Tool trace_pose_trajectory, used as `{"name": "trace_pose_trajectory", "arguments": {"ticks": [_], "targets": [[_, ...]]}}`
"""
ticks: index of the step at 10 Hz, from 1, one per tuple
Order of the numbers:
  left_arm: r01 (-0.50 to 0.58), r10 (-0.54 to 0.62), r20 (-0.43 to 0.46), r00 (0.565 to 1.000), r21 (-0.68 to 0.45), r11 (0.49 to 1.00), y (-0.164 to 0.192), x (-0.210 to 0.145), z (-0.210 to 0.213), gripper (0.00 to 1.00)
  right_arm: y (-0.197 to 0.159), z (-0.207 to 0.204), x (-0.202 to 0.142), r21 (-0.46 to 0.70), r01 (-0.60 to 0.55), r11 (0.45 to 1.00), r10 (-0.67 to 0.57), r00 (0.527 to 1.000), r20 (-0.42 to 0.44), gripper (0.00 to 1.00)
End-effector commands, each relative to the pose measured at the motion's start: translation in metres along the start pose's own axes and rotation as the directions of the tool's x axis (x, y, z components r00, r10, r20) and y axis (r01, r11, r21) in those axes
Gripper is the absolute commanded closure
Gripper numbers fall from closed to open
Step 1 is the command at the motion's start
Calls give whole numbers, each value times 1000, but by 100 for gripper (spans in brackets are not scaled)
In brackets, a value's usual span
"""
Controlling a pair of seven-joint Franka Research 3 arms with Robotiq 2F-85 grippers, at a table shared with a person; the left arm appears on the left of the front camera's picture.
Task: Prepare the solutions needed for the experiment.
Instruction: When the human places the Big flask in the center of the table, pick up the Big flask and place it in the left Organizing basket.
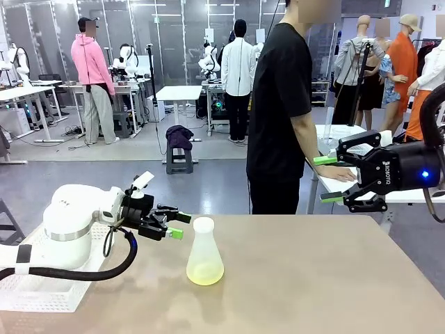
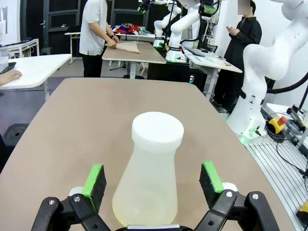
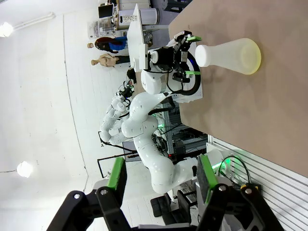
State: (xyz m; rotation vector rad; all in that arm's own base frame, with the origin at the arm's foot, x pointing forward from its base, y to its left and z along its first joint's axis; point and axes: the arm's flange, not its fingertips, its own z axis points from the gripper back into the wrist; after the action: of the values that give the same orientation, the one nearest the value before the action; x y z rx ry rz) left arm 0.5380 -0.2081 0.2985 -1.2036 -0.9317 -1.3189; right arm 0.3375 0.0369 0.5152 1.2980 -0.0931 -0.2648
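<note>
We see solutions [image 1: 204, 277] as shallow yellow-green layer in capped conical flask [image 1: 204, 254], lower centre of front view, upright on table [image 1: 313, 278]. We judge it light, smooth, tippy; grip body below neck. Left end effector [image 2: 153, 185] wide open, pads flanking flask, not touching. Right end effector [image 1: 332, 179] partly open, empty, mid right.

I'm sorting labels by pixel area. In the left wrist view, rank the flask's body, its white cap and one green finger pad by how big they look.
1. conical flask body, largest.
2. white cap.
3. green pad, smallest, though seen partly edge-on, so its face is understated.
</note>
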Motion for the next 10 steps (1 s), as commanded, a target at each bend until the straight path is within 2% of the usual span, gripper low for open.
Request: {"name": "trace_pose_trajectory", "arguments": {"ticks": [1, 3, 10], "targets": [[6, -6, -2, 1000, -3, 1000, 0, -2, -1, 0, 1, -1, 0, 16, -5, 1000, 5, 1000, -1, 26], [1, -1, 0, 1000, 0, 1000, 0, 0, 0, 0, 1, -1, 0, 16, -5, 1000, 5, 1000, -1, 26], [15, -12, 43, 999, -67, 998, 15, -20, -37, 0, 1, -1, 0, 16, -5, 1000, 5, 1000, -1, 26]]}}
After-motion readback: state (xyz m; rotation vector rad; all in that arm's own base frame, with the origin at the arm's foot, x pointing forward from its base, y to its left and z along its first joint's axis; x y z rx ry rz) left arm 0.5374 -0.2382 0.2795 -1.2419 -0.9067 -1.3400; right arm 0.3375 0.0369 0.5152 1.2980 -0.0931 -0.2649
